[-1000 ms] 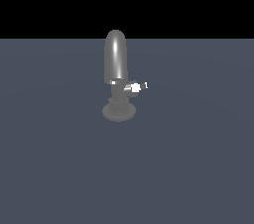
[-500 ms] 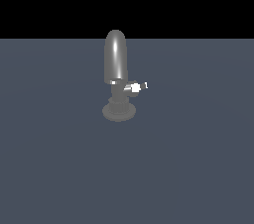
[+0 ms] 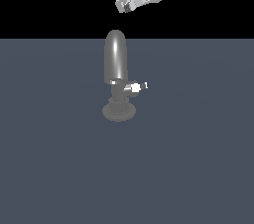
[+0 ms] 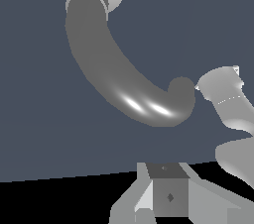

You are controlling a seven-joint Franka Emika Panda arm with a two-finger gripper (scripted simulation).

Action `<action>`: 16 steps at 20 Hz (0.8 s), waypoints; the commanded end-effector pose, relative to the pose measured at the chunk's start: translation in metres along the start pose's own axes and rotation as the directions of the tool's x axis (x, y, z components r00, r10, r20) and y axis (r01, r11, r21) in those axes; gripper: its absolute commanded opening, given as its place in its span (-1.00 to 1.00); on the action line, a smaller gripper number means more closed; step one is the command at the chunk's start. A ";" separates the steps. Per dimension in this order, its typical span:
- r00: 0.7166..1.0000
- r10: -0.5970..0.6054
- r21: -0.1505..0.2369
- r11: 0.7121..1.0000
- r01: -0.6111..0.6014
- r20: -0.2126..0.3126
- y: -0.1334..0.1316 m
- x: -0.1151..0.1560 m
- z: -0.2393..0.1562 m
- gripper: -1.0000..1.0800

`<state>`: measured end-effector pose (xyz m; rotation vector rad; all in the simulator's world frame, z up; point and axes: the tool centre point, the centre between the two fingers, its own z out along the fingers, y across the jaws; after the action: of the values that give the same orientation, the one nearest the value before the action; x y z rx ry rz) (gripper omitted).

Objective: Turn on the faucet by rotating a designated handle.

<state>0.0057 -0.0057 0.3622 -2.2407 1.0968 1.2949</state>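
The faucet point(image 3: 115, 64) is a shiny grey fixture standing on a round base in the middle of the exterior view. Its small silver-white handle point(image 3: 136, 87) sticks out from the neck toward the exterior view's right. My gripper point(image 3: 125, 6) hangs tilted above the spout, slightly to its right, and touches nothing. In the wrist view the curved spout of the faucet point(image 4: 114, 74) sweeps across the picture. There my gripper point(image 4: 166, 191) shows its fingers close together with nothing between them. I cannot pick out the handle in the wrist view.
The faucet stands on a flat dark blue-grey floor point(image 3: 59, 168). A pale grey tubular part point(image 4: 225, 94) sits at the edge of the wrist view; I cannot tell what it belongs to.
The gripper was out of view earlier. It has come down from the top of the exterior view and now hangs above the spout. The faucet and handle have not moved.
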 end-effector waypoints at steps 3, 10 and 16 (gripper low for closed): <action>0.992 0.079 0.034 0.996 -0.083 0.102 -0.008 0.028 -0.001 -1.00; 0.950 0.185 0.069 0.976 -0.208 0.251 -0.016 0.069 0.001 -1.00; 0.892 0.260 0.083 0.947 -0.311 0.370 -0.020 0.103 0.007 -1.00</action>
<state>0.0440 -0.0331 0.2777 -1.7446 1.3423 1.5832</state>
